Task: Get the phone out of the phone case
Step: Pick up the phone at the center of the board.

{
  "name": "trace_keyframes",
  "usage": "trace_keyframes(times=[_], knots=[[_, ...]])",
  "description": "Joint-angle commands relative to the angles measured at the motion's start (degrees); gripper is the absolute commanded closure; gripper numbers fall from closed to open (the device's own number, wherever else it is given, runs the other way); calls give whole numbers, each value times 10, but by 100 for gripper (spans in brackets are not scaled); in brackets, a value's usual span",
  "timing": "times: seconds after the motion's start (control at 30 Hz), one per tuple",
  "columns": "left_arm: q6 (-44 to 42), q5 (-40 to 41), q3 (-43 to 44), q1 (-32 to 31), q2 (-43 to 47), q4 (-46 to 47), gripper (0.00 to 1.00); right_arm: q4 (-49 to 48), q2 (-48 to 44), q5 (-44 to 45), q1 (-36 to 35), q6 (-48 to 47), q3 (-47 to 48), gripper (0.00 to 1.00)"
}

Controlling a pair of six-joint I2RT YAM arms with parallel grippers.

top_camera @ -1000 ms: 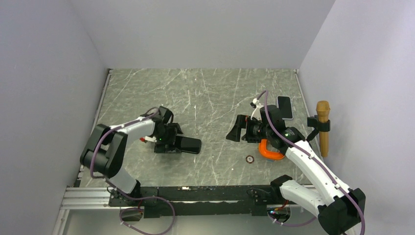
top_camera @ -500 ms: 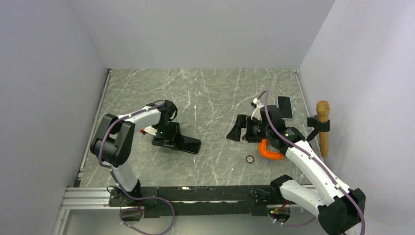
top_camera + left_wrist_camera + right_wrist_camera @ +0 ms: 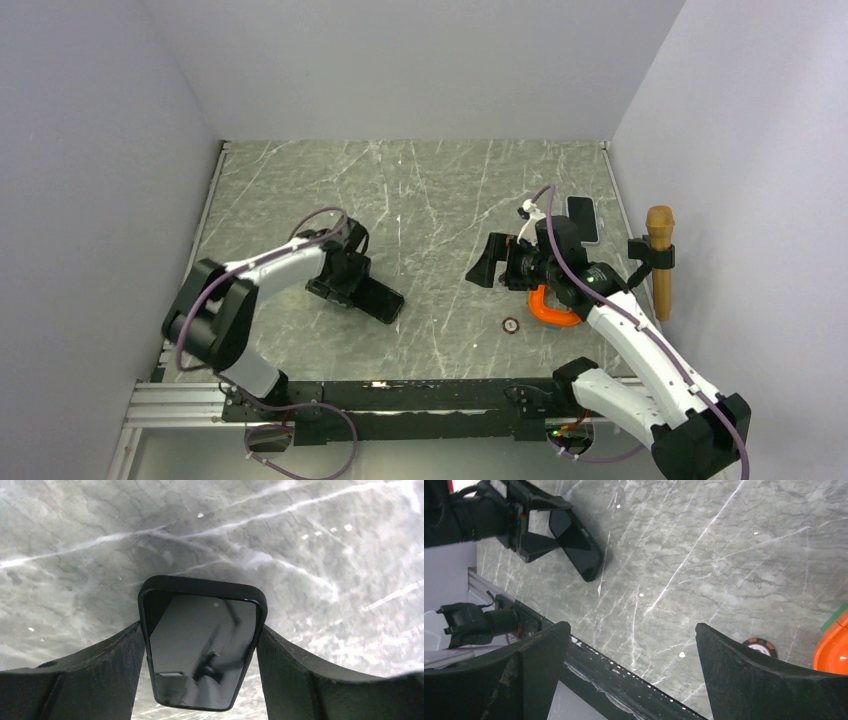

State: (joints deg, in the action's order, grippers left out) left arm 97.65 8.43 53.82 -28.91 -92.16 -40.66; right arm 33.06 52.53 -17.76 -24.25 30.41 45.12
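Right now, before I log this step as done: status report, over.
Left claw shut on the cased phone, phone not yet out. Right claw open, holding nothing. Orange clamp lies well apart from it.

left hand [image 3: 362, 289] clasps phone case [image 3: 386, 303] | right hand [image 3: 485, 263] fingers spread, empty, well apart

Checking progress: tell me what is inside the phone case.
A phone with a dark glossy screen fills the phone case, gripped by the left hand. Its back is hidden by the case.
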Motion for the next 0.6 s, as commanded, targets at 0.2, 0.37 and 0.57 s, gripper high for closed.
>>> trace_keyframes(times=[0.2,0.37,0.57], knots=[[-303,13,-71,-21,111,173,100,-19,-6,17,-1,20,-27,0],[-366,-27,-98,-36,150,229,100,-46,5,7,-6,40,-40,1],[-455,-46,-128,-43,224,281,100,-69,17,15,-23,64,-47,2]])
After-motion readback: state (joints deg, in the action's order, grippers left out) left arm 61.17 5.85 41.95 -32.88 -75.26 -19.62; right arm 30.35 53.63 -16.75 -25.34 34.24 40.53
